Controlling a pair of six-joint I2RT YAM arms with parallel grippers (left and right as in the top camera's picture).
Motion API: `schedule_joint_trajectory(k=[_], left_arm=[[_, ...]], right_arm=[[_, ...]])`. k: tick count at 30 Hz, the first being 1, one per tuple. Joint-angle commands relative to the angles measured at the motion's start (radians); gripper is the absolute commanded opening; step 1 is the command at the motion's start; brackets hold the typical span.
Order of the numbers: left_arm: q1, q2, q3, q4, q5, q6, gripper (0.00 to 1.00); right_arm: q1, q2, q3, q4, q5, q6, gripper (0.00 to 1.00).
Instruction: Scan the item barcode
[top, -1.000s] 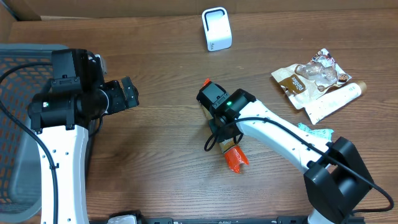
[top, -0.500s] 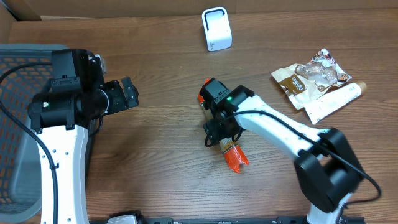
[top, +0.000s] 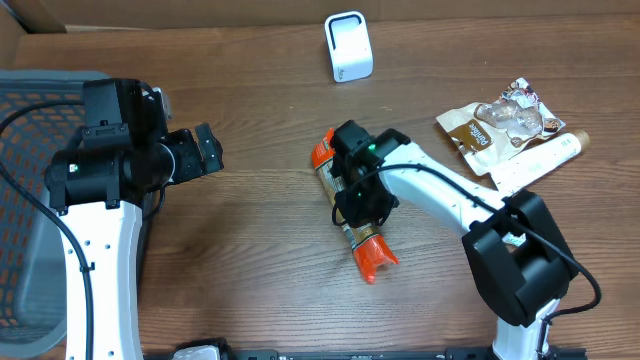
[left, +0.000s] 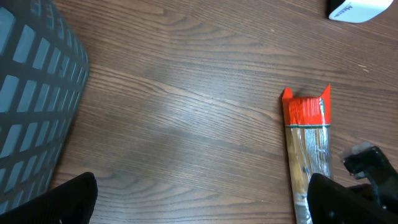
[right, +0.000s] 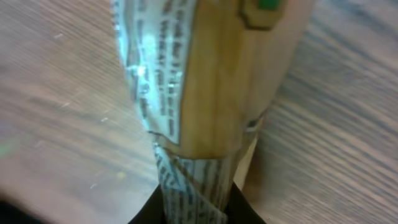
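The item (top: 370, 252) is a long tan packet with orange ends, lying slantwise mid-table. My right gripper (top: 358, 200) is shut around its middle. In the right wrist view the packet (right: 211, 81) fills the frame, its printed foil seam pinched between the dark fingers of that gripper (right: 199, 208). No barcode is readable there. The white scanner (top: 348, 46) stands at the back centre, apart from the packet. My left gripper (top: 205, 150) hovers open at the left, holding nothing. Its wrist view shows the gripper (left: 202, 199), the packet's orange end (left: 306, 112) and the scanner's corner (left: 357, 7).
A grey mesh basket (top: 30, 200) stands at the far left, also visible as the basket (left: 31, 106) in the left wrist view. Snack bags (top: 500, 125), a white tube (top: 535, 165) and a teal wrapper (top: 505, 210) lie at the right. A cardboard wall runs along the back.
My right gripper has closed on the packet's middle. The packet has swung, its upper orange end moving left. The left arm has not moved.
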Motion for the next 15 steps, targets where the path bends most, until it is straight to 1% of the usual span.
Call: schedule_joint_trajectory(k=[1,4,10,13,15], left_arm=[[0.000,0.008,0.019,0.002,0.000,0.016,1.00],[0.000,0.007,0.019,0.002,0.000,0.016,1.00],[0.000,0.008,0.019,0.002,0.000,0.016,1.00],[0.000,0.008,0.019,0.002,0.000,0.016,1.00],[0.000,0.008,0.019,0.002,0.000,0.016,1.00]], right_arm=[[-0.048,0.000,0.074,-0.025,-0.225,-0.056,0.08],[-0.102,0.000,0.117,-0.054,-0.334,-0.059,0.04],[-0.214,-0.012,0.177,-0.066,-0.570,-0.054,0.04],[-0.256,-0.017,0.193,-0.064,-0.644,-0.037,0.04],[-0.278,-0.021,0.201,-0.064,-0.652,-0.005,0.04]])
